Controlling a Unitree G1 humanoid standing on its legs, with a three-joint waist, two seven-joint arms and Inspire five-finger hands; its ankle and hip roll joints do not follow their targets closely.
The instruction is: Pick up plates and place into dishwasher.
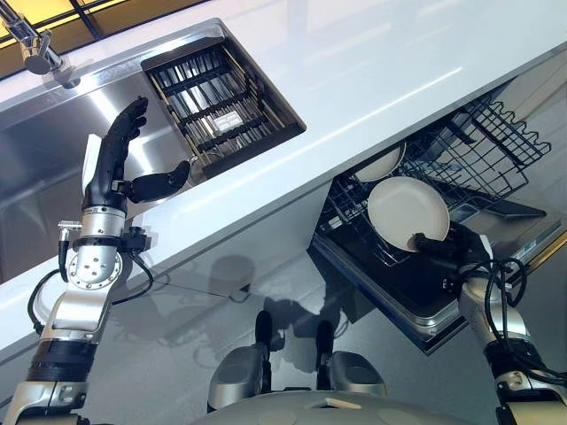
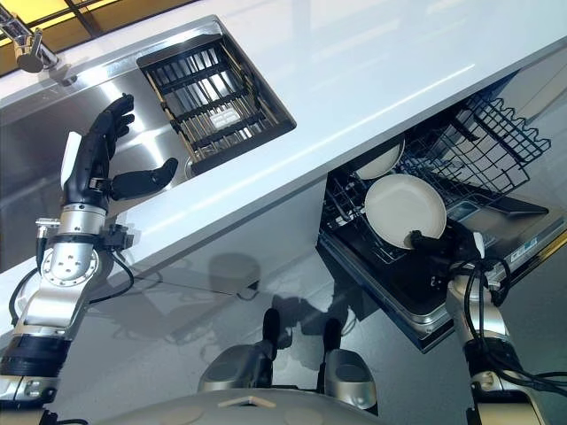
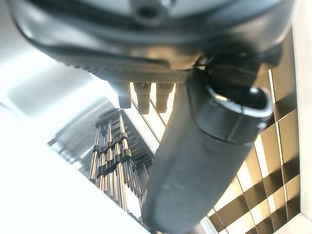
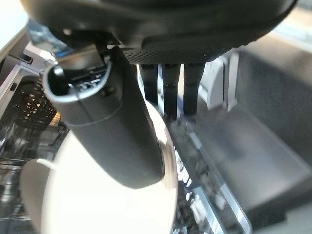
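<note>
The right hand (image 1: 443,244) is closing on a white plate (image 1: 406,211) in the dishwasher rack (image 1: 461,155); left hand (image 1: 120,155) open. Risk: the rim grip, if shallow, slips.

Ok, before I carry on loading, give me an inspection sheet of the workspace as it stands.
Surface: glossy white countertop, bare where visible.
Job's things: round white plate with the right hand open around its edge, not yet gripped, in the open dishwasher's black wire lower rack; a second white plate already stands in that rack, further back.
Clutter: nothing seen.
Hands: right hand still open, closing on the plate, thumb across its face; left hand open, fingers straight, raised over the stainless steel sink, holding nothing.
Cables: nothing seen loose in the workspace.
Surroundings: black slatted drying rack set in the sink; chrome tap behind it; grey glossy floor.
</note>
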